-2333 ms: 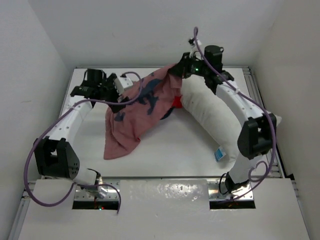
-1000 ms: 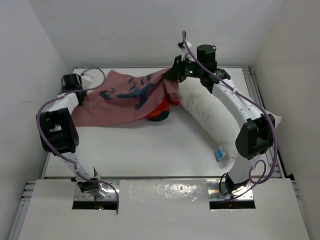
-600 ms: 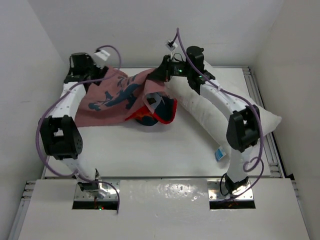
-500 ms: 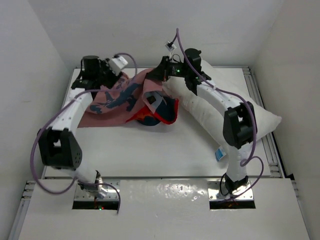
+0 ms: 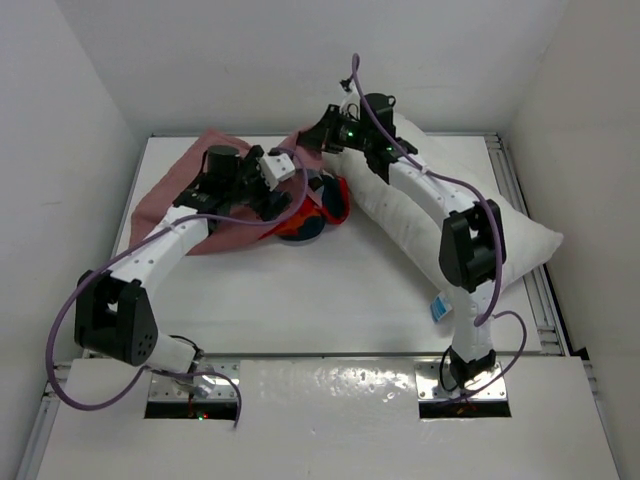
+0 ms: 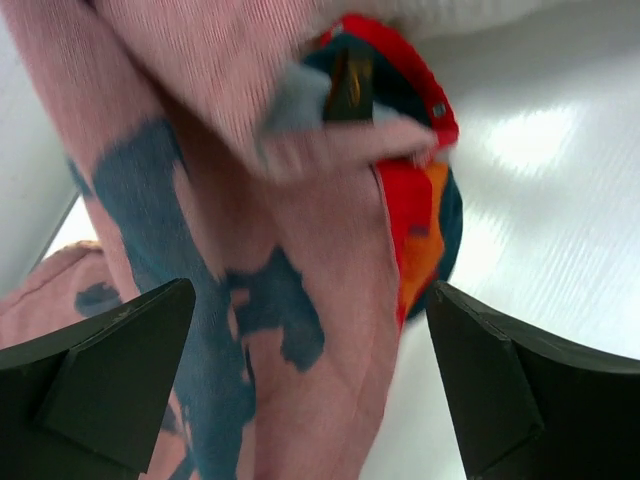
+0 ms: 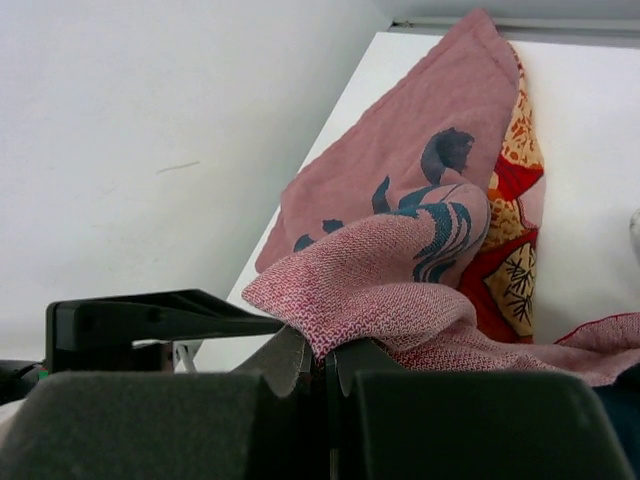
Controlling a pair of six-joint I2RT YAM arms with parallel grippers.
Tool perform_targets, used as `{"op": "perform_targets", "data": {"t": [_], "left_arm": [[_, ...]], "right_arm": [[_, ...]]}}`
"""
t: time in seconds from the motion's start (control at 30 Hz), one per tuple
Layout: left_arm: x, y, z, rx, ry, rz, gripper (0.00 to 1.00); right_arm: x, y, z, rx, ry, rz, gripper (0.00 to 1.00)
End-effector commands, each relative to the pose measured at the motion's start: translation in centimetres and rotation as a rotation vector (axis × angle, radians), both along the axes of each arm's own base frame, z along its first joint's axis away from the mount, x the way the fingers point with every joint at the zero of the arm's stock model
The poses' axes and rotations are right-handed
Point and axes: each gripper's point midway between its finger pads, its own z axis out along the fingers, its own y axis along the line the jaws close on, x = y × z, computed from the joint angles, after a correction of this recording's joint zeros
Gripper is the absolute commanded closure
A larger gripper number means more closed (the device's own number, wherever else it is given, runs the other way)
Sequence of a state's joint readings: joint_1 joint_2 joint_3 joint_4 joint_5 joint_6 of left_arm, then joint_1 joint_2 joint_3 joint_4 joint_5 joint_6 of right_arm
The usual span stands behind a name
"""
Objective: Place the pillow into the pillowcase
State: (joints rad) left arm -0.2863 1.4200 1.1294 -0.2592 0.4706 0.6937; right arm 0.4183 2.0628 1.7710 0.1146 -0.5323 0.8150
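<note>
Firmly, right claw [image 7: 320,362] pinches the pillowcase [image 7: 400,190] edge; left claw [image 6: 308,300] hangs released above.

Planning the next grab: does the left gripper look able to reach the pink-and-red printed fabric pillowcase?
Probably yes: the left gripper hangs open right over the pillowcase, nothing between them.

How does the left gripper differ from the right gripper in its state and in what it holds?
The left gripper is open, its jaws wide apart; the right gripper is shut. The left gripper holds nothing and hangs over the pillowcase; the right gripper pinches a fold of its pink fabric. Both are at the pillowcase.
</note>
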Motion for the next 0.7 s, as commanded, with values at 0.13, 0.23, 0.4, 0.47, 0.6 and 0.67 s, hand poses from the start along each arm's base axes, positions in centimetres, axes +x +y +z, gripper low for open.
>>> {"op": "perform_targets", "data": {"t": [0.13,0.23,0.4,0.47,0.6,0.67], "left_arm": [[4.9,-3.2,4.6,-0.22,-0.147,0.137,0.0],[5.6,-3.8,5.4,-0.264,-0.165,0.136,0.0],[6.3,-4.0,5.7,-0.31,-0.167,0.161,0.61],[6.3,-3.4,5.8,-0.3,-0.165,0.169,1.0],[2.9,-1.9,3.2,-0.114,-0.095,0.015,0.9],[0.2,-1.0,1.3,-0.018,-0.046,-0.081,0.01]], "right_arm": [[-1.6,2.8,3.6,0.02,-0.093,0.039,1.0],[-2.1,3.1,3.9,0.015,-0.104,0.05,1.0],[-2.3,3.5,3.6,-0.002,-0.103,0.079,1.0],[-2.3,3.5,2.4,-0.05,-0.088,0.09,1.0],[-2.2,2.6,-0.7,-0.173,-0.055,0.093,1.0],[-2.5,2.3,-2.6,-0.234,-0.039,0.112,1.0]]}}
